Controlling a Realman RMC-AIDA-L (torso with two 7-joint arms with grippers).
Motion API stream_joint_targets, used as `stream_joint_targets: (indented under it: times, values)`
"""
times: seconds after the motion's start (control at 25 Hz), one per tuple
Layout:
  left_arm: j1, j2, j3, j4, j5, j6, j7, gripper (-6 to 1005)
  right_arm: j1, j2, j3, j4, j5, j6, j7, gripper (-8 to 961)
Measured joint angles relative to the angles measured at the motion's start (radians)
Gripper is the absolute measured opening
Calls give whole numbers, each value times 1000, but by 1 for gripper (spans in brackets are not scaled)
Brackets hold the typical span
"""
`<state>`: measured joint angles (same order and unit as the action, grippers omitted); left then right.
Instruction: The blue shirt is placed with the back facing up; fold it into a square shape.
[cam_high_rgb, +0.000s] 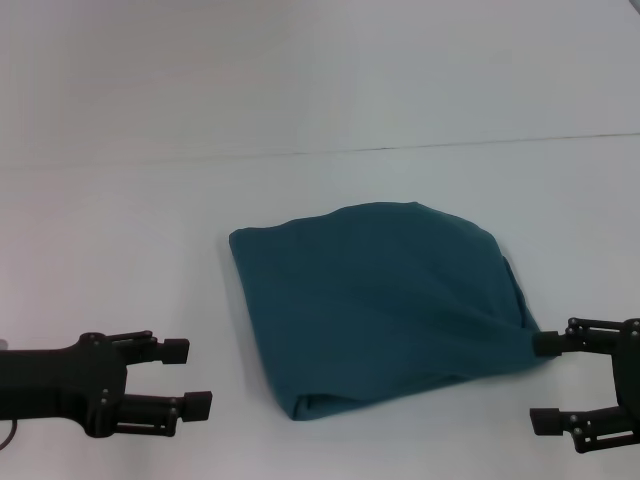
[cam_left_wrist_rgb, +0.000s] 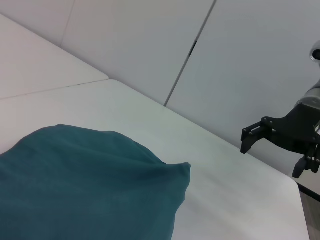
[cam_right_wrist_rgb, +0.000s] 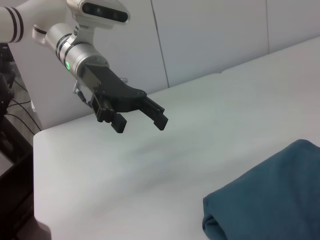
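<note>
Although the shirt (cam_high_rgb: 375, 305) lies folded into a rough, lopsided block mid-surface (cam_high_rgb: 120, 230), the right claw (cam_high_rgb: 545, 383), wide and hovering well above its corner, could drag it askew, while the left claw (cam_high_rgb: 194, 378) hangs wide, well apart.

1. The blue shirt (cam_high_rgb: 375, 305) lies folded into a rough, rounded square on the white table (cam_high_rgb: 120, 250).
2. The left gripper (cam_high_rgb: 190, 379) hovers near left, fingers spread, apart from the shirt.
3. The right gripper (cam_high_rgb: 545, 384) sits near right, fingers spread, its upper fingertip high above the shirt's near-right corner.
</note>
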<state>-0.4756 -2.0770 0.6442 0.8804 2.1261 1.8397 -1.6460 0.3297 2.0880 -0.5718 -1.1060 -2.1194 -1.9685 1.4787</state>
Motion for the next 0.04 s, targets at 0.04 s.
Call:
stream_joint_targets:
  times: [0.04]
  values:
    - [0,0,0,0,0,0,0,911,1,0,0,0,0,0,0,932]
